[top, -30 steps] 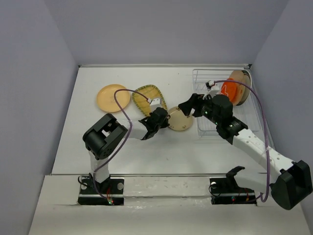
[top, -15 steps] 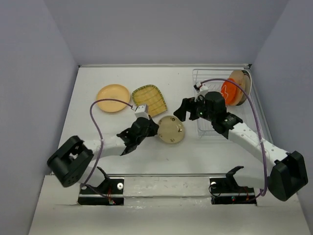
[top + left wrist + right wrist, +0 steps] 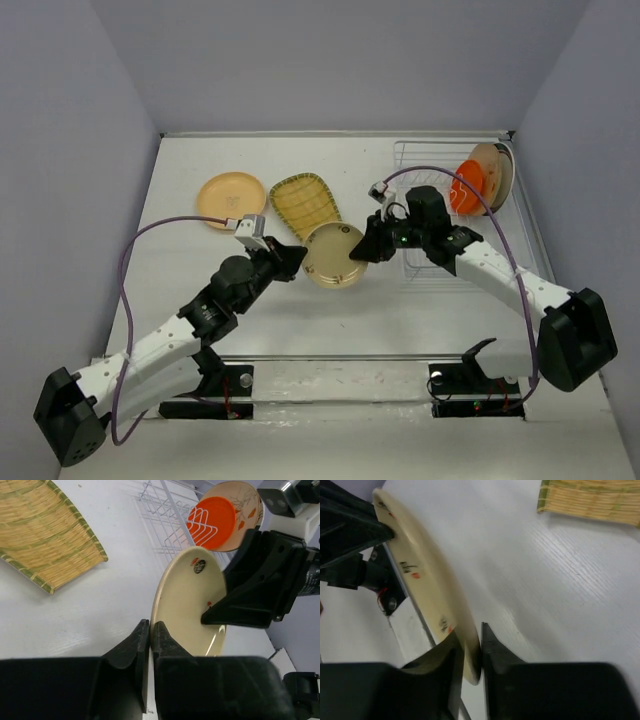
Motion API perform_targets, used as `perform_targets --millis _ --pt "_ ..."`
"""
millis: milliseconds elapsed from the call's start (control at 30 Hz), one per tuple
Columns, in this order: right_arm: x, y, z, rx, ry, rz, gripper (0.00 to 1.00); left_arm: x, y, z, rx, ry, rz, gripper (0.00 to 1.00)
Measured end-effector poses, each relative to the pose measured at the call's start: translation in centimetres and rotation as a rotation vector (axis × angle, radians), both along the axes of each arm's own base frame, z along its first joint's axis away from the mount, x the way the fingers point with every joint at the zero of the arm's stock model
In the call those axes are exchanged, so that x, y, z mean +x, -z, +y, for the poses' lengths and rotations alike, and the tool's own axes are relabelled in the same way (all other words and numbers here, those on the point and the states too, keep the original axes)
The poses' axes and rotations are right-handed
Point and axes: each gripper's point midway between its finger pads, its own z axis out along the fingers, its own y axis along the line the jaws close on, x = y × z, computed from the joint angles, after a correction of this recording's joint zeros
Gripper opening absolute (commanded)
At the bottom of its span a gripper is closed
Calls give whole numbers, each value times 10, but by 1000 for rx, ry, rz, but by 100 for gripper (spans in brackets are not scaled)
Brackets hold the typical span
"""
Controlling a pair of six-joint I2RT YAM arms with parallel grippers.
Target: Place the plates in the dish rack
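Beige plate (image 3: 335, 255) was held in the air above mid-table, left of the dish rack (image 3: 425, 160). I saw my left gripper (image 3: 298, 263) pinching one rim, fingers nearly together, and my right gripper (image 3: 367, 250) pinching the opposite rim. Orange-red plate (image 3: 465, 188) sat slotted in the rack. Yellow-green plate (image 3: 305, 203) lay flat just behind.

the white table (image 3: 180, 285) holds a round peach plate (image 3: 231, 199), a yellow-green square plate (image 3: 303, 203) just beside it, and the wire dish rack (image 3: 412, 160) at the far right
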Motion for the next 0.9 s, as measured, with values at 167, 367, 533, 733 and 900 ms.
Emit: perform_targets --millis 167,367,533,733,900 --pt "-11 -14 11 79 -60 31 7 -3 7 11 57 -12 12 97" --pt "40 -28 -18 44 182 -10 7 -15 -37 19 35 10 -46 99" --pt "135 -73 -117 -87 709 -207 7 -30 -80 32 44 35 -135 99" --pt "183 -106 -243 -381 1212 -411 7 -37 -85 50 124 17 -185 99" --pt "207 -86 -292 -681 1302 -446 7 -40 -80 51 160 38 -189 99"
